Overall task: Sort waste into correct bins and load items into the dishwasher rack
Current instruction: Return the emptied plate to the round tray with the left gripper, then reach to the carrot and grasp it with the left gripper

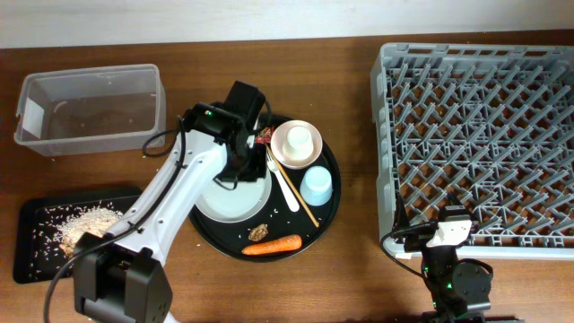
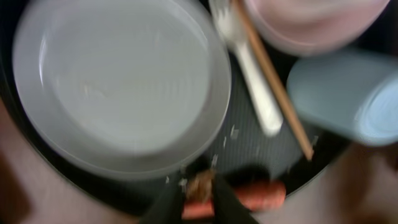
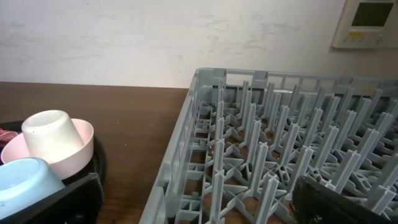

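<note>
My left gripper point(image 1: 233, 170) point(image 2: 200, 190) hangs above the empty pale grey plate point(image 1: 235, 199) point(image 2: 118, 81) on the round black tray, jaws a narrow gap apart and holding nothing. Past its tips lie the brown chunk point(image 1: 259, 232) point(image 2: 200, 184) and the orange carrot point(image 1: 272, 245) point(image 2: 261, 194). Fork point(image 1: 285, 187) and chopsticks point(image 1: 300, 202) lie beside the plate. A white cup point(image 1: 300, 141) sits upturned in the pinkish bowl point(image 1: 285, 154), the blue cup point(image 1: 317, 186) next to it, a red wrapper point(image 1: 264, 135) behind. My right gripper point(image 1: 446, 231) point(image 3: 199, 208) stands wide open at the dishwasher rack's point(image 1: 480, 135) front-left corner.
The clear tub point(image 1: 90, 109) stands at the back left. In front of it the shallow black tray point(image 1: 36, 260) holds a heap of rice point(image 1: 85, 222). The round black tray's rim point(image 1: 330, 211) lies close to the rack's left wall point(image 3: 180, 143).
</note>
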### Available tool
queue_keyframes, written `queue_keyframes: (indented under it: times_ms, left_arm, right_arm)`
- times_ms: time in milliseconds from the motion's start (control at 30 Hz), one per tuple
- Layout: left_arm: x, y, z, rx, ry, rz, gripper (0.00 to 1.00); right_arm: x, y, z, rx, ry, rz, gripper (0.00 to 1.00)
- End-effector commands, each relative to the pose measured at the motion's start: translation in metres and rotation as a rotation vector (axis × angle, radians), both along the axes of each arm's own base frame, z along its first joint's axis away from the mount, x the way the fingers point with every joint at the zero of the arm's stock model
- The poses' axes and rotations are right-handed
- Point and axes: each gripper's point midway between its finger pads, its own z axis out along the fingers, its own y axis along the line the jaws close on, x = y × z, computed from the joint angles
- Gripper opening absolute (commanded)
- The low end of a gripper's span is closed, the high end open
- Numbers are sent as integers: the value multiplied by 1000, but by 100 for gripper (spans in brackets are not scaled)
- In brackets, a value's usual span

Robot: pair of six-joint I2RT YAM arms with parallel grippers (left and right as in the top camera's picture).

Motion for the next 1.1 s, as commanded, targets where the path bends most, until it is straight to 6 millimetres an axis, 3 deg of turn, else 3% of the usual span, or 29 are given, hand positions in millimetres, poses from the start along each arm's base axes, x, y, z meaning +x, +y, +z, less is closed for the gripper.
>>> queue_keyframes:
  times_ms: [0, 67, 200, 533, 567, 600, 700, 800, 900, 933, 1000, 1067]
  left_arm:
    - [-21, -4, -1, -11, 88, -28, 7]
    - [-24, 2, -1, 24, 100, -17, 1]
    - [-19, 26, -2, 97, 93, 88, 0]
    - [-6, 154, 4, 196, 113, 519, 0]
    - [-6, 169, 4, 184, 118, 569, 1]
    - [-7, 176, 4, 162, 129, 602, 8]
    - [-7, 166, 3, 37, 158, 501, 19]
    - [-9, 137, 6, -94, 177, 324, 20]
    - [-20, 106, 7, -90, 213, 226, 20]
    - [-23, 93, 7, -85, 218, 184, 24]
    - [-30, 69, 5, -73, 228, 100, 41]
    - [-40, 46, 2, -62, 237, 20, 47]
  right_arm:
    - [0, -2, -3, -6, 5, -5, 99]
    - [0, -2, -3, -6, 5, -5, 99]
    - [0, -2, -3, -6, 5, -6, 99]
    - [0, -2, -3, -6, 5, -5, 99]
    - [0, -2, -3, -6, 5, -6, 99]
    - [0, -2, -3, -6, 5, -5, 98]
    - [0, -2, -3, -6, 5, -6, 99]
    - [0, -2, -3, -6, 5, -6, 99]
    - [0, -2, -3, -6, 5, -6, 99]
    - [0, -2, -3, -6, 5, -5, 99]
    - [0, -2, -3, -6, 5, -6, 99]
    - [0, -2, -3, -6, 5, -5, 99]
